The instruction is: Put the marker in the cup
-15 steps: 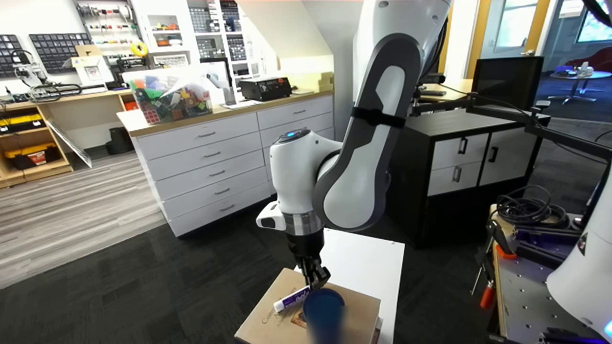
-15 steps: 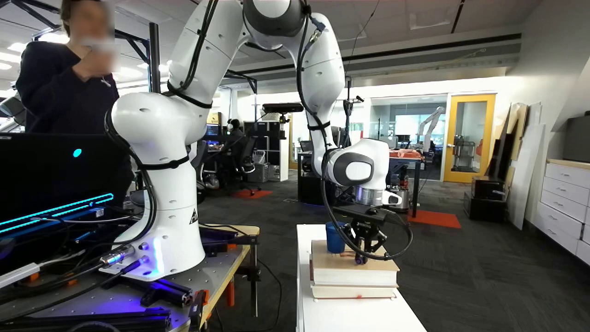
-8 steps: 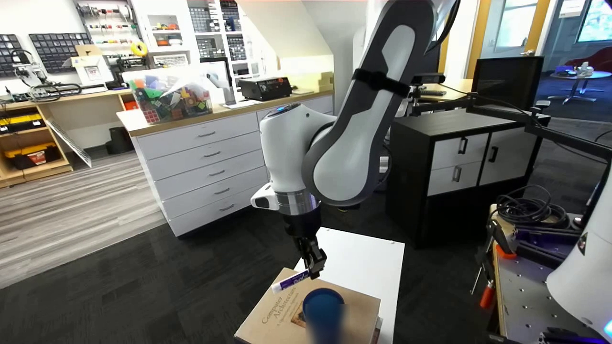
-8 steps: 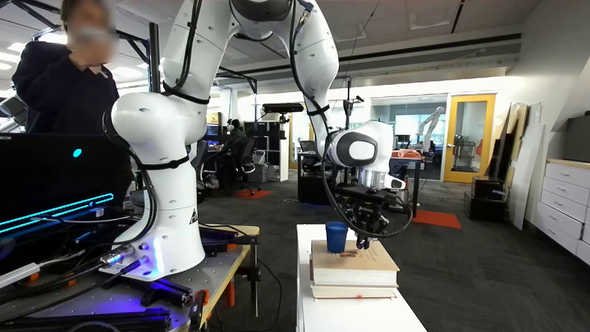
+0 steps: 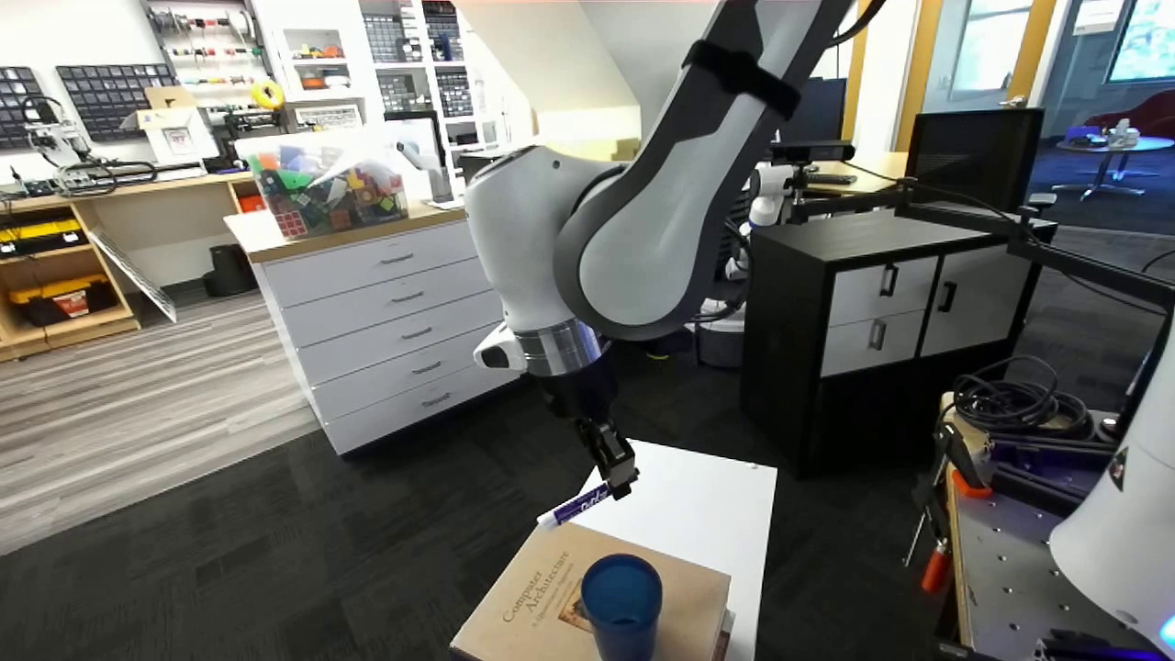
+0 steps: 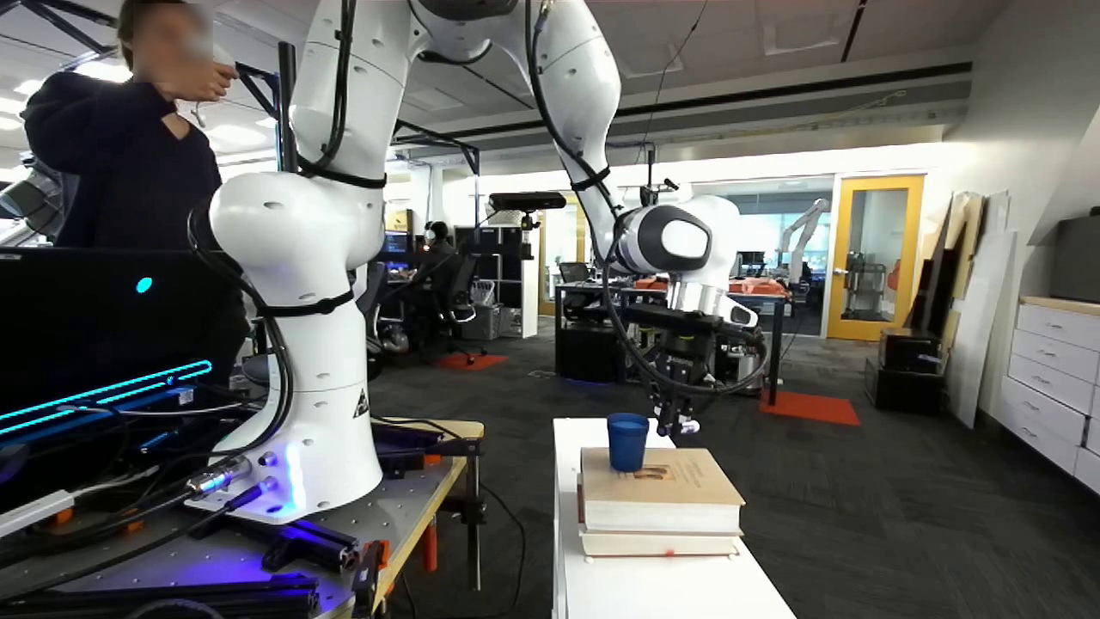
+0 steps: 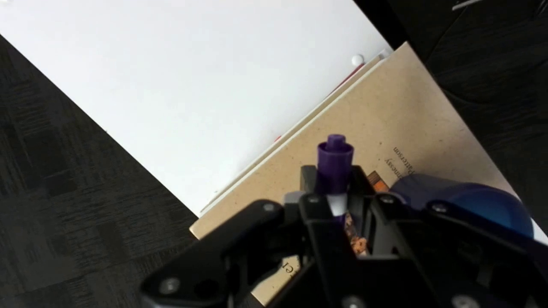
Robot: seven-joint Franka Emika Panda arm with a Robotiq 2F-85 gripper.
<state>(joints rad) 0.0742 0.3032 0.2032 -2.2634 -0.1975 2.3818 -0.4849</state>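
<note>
In an exterior view: marker (image 5: 578,506) up in the air, pinched near its upper end by the pincer (image 5: 619,487), white end slanting down and out to one side. Cup (image 5: 621,601) stands upright on a book (image 5: 688,592) atop the white surface (image 5: 707,491), apart from the marker. Reading: pick done, carry in hand, drop-in not yet done. Next move probably calls for bringing the pincer over the cup's mouth and turning the marker nearer upright, white end down; at this slant it could catch the rim and tip the cup.

Again in an exterior view: pincer (image 6: 670,423) hangs beside the cup (image 6: 627,442), not over it; a small gap shows between them along this line of sight, depth hard to judge. The marker (image 6: 689,426) shows only as a pale end at the jaws.

Wrist view: jaws closed on the marker (image 7: 335,167), which sits between them, purple end poking out past the tips; the rest mostly hidden by the pincer itself. Grip looks firm enough, though a round barrel may swivel if bumped. Cup (image 7: 492,205) off to one side, partly covered by the pincer.
</note>
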